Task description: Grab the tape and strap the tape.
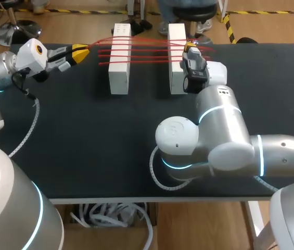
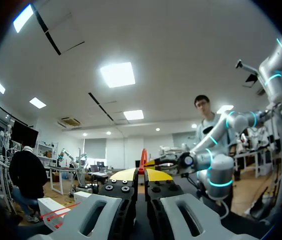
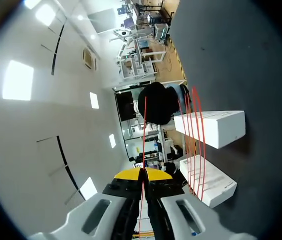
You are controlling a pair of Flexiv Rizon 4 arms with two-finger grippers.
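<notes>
The left hand [image 1: 81, 52] and right hand [image 1: 190, 47] are pinching the thin red tape [image 1: 149, 50] — it is stretching sideways across white rectangular blocks [image 1: 119, 67], nearer the right hand.

— Where's the head camera?
— High behind the robot, looking down on the black matte desk [image 1: 84, 156].
— And the wrists?
— Close behind the yellow-tipped left gripper [image 2: 141, 175] and right gripper [image 3: 143, 175], facing outward. All three views share the thin red tape [image 1: 147, 47] [image 2: 61, 210] [image 3: 198, 140] and white rectangular blocks [image 1: 119, 62] [image 2: 48, 205] [image 3: 213, 127].
</notes>
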